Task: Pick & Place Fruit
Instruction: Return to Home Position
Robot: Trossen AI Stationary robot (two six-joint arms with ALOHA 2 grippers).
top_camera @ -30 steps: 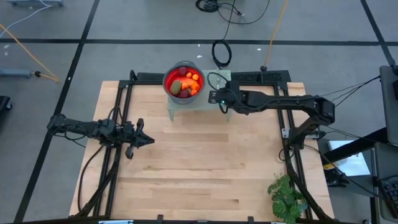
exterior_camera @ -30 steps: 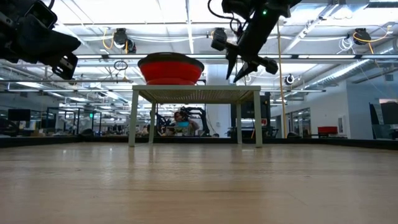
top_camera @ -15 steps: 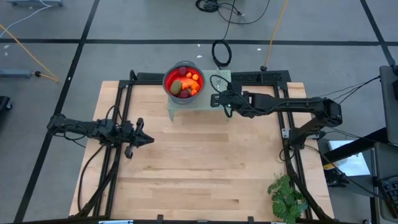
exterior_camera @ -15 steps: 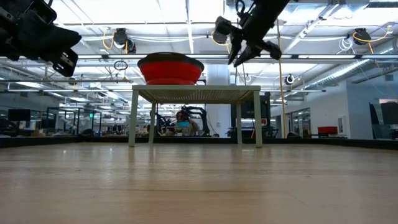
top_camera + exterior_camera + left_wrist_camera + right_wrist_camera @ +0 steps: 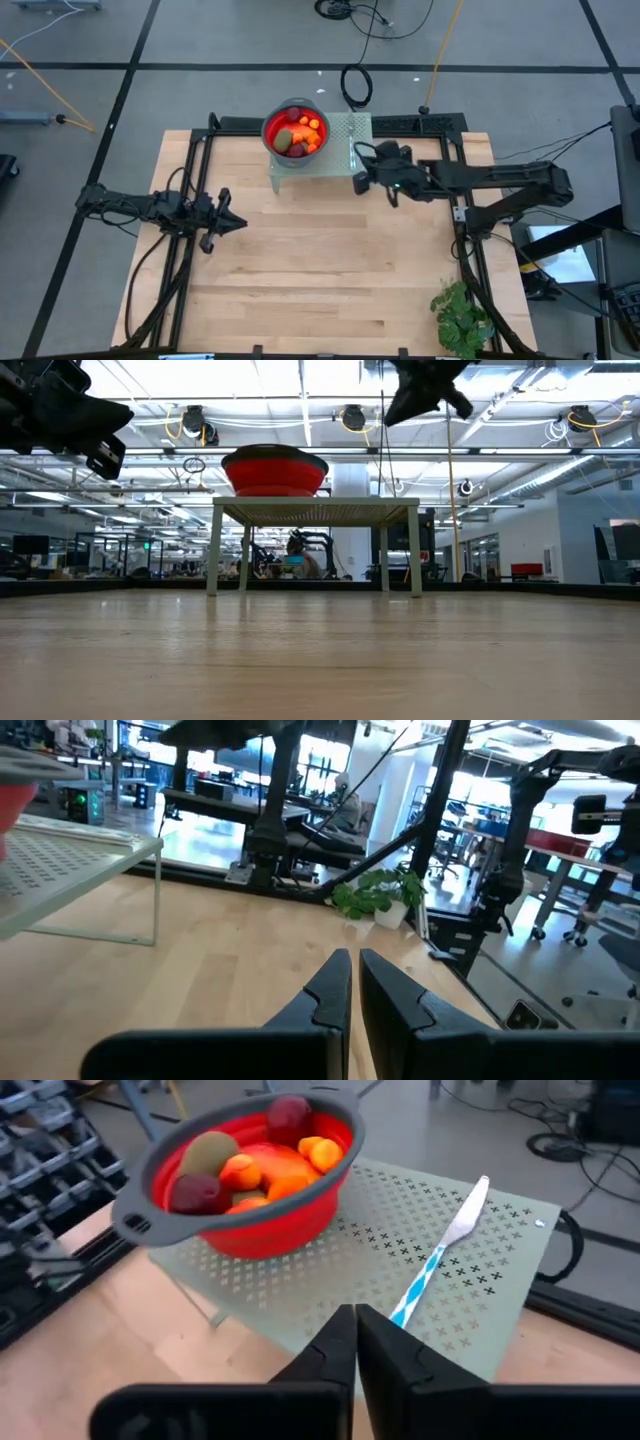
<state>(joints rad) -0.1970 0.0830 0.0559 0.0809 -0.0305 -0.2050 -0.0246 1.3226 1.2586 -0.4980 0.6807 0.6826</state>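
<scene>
The small toy fruit (image 5: 250, 1165) is all in a heap inside the red fold-up strainer bowl with a grey rim (image 5: 150, 1220). The bowl stands on a pale green metal shelf with little holes (image 5: 330, 1270), at the far side of the light wooden worktop (image 5: 320, 270). A thin silver knife with a blue and white striped handle (image 5: 440, 1250) lies flat on the shelf beside the bowl, not touching it.

The right hand (image 5: 360, 180) hangs just beside the shelf's near edge. Its fingers are narrow, almost touching, and hold nothing. The left hand (image 5: 238, 225) waits over the left part of the worktop, fingers close together and empty too.

What could go wrong? The right hand is close to the shelf and to the knife's handle. If the arm drops low on its way home, it might bump the shelf. Then the bowl could shake, and the dark red round fruit (image 5: 290, 1115) at the top of the heap might roll out. The knife could slide off as well.

Most pieces are round and point no way. The olive-brown oval (image 5: 208, 1155) seems to lean on the bowl's wall, with its long way slanted up to the rim. The longer orange piece lies across the middle of the heap. The knife's long way runs across the shelf, blade end away from the right hand.
</scene>
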